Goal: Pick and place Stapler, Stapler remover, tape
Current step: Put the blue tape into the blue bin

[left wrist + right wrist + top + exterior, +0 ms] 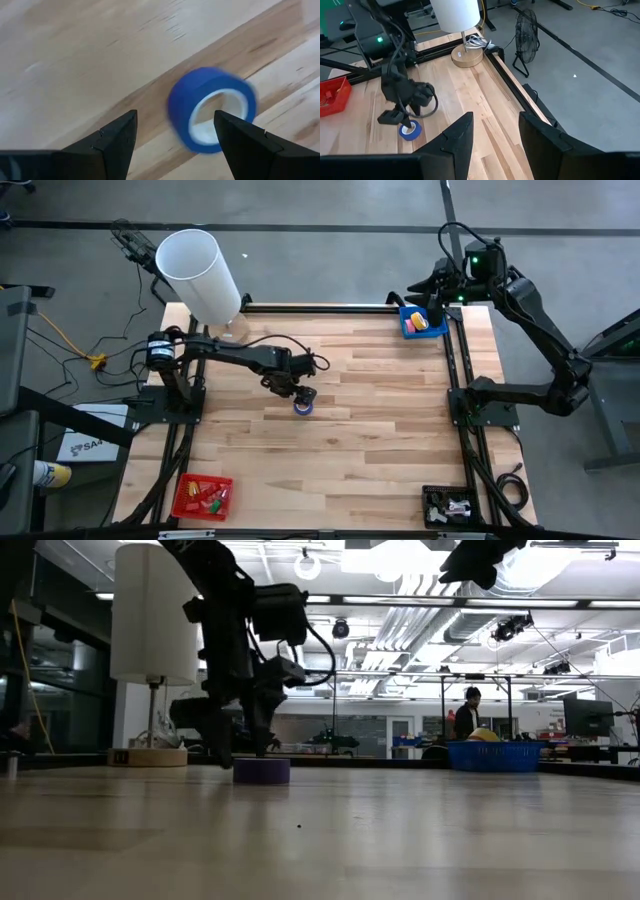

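A blue roll of tape (304,407) lies flat on the wooden table near its middle, its open centre up (212,110). My left gripper (175,117) hangs open close above it, pointing steeply down, with the roll a little to one side of the gap between the fingers (240,752). My right gripper (496,117) stands open and high over the table's far right corner, nothing between its fingers. Below it is a blue bin (423,323) holding a yellow and a pink thing. The stapler and the stapler remover I cannot make out.
A lamp with a white shade (200,275) stands at the far left corner on a round wooden base (466,56). A red bin (202,496) sits at the near left, a black tray (450,505) at the near right. Black rails (452,370) edge the table.
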